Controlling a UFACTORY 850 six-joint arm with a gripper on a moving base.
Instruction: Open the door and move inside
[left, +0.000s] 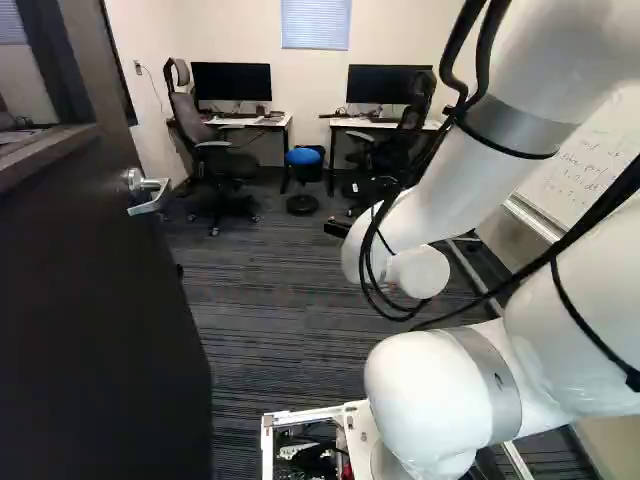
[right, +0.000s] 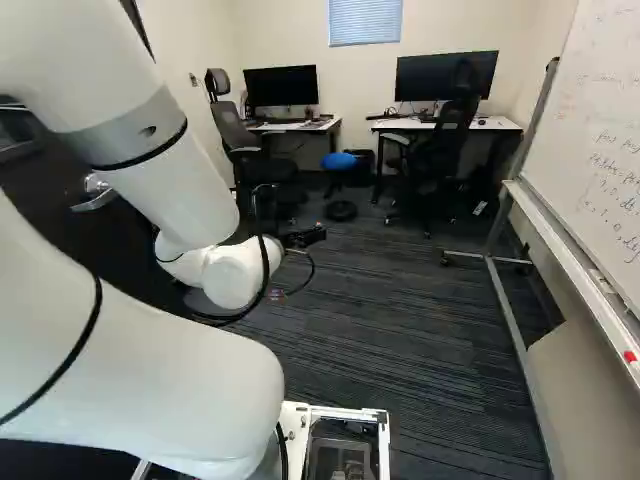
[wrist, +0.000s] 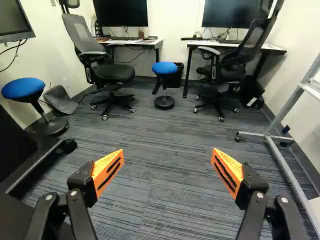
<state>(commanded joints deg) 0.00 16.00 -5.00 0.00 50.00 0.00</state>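
Striped carpet is running on to the far desks, w/ a whiteboard standing at right. Near left, the dark door is hanging open, its lever handle sitting apart from the gripper, prob. bc pushing's done. Fingers are spreading wide, pinching nothing, and pointing fwd; arm is prob. folding in so the base can roll thru w/o clipping door or board.

Pale walls are enclosing a dark striped carpet. Two white-topped desks are carrying black monitors, while a blinded window is sitting (rather high up) between them. Dark office chairs and a blue-topped stool are standing nearby. A whiteboard is flanking the right base view's right.
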